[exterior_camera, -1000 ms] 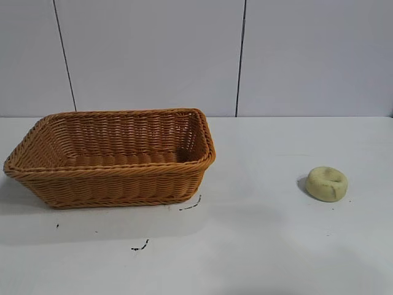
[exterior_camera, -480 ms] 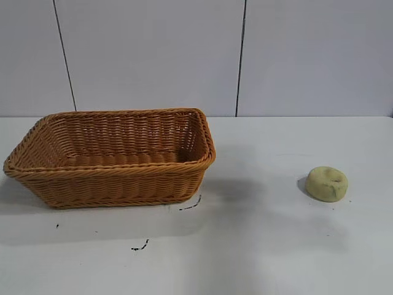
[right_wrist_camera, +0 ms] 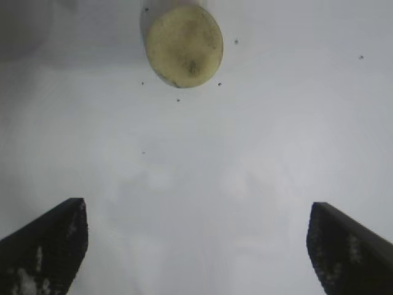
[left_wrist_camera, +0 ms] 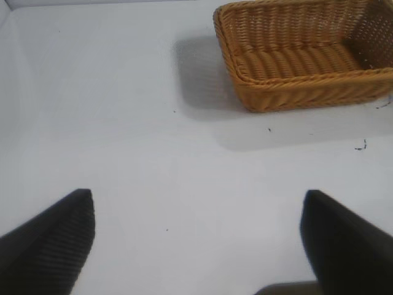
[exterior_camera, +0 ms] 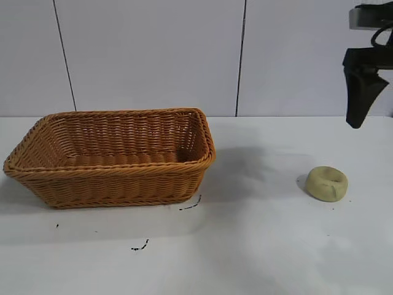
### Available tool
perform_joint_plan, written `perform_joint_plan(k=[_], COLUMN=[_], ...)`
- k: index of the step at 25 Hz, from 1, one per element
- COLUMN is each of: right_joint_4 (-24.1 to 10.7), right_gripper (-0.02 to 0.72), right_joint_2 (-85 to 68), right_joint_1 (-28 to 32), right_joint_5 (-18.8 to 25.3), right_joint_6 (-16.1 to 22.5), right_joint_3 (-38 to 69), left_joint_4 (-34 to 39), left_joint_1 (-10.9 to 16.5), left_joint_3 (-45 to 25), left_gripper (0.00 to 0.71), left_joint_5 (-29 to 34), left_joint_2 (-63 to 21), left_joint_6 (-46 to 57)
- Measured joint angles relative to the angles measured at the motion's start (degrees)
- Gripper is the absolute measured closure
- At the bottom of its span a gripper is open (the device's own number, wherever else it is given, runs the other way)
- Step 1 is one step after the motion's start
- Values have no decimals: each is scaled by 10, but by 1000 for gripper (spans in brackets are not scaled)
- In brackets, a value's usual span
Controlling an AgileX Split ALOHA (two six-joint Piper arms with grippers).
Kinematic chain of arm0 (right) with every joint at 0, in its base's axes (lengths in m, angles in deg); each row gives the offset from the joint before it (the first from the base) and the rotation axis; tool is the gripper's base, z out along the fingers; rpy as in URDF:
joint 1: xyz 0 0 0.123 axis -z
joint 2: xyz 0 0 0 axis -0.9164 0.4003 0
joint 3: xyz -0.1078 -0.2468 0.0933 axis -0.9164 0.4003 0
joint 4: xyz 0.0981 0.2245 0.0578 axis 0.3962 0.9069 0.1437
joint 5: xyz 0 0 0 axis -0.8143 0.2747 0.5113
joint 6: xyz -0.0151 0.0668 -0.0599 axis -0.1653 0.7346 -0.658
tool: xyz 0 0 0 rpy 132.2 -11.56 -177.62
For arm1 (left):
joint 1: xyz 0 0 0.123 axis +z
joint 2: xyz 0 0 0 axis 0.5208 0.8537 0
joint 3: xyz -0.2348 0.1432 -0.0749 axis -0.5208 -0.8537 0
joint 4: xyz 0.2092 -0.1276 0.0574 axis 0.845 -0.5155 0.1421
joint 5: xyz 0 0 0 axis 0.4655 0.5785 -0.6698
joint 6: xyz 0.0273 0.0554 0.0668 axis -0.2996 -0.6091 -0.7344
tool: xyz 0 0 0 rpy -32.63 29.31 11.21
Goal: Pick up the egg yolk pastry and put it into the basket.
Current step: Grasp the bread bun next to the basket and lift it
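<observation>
Exterior view: the right end effector (exterior_camera: 362, 92) is seen at the upper right edge, raised above the counter (exterior_camera: 258, 246); its finger spread is not shown here. The left end effector is not shown in this view. Right wrist view: the fingers are seen spread wide apart, nothing between them, with the pastry (right_wrist_camera: 184, 46) ahead of the fingertips and apart from them, slightly toward one side. In the exterior view the pastry (exterior_camera: 326, 183) lies on the counter below the right end effector and a little toward the basket (exterior_camera: 110, 178). Left wrist view: the left end effector (left_wrist_camera: 196, 227) is seen spread open over bare counter, the basket (left_wrist_camera: 307, 92) well ahead of it. Nothing is seen inside the basket.
</observation>
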Motion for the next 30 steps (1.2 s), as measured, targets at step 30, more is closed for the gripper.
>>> perform_joint_plan(k=[30], right_joint_4=[-20], right_gripper=[134], right_joint_2=[144], right_joint_1=[2], right_joint_5=[-125], right_joint_6=[21], right_joint_3=[-2], left_joint_4=[0], left_joint_1=[0], left_joint_3=[0], left_gripper=[17], left_joint_5=[0], left_joint_2=[0], left_joint_6=[0])
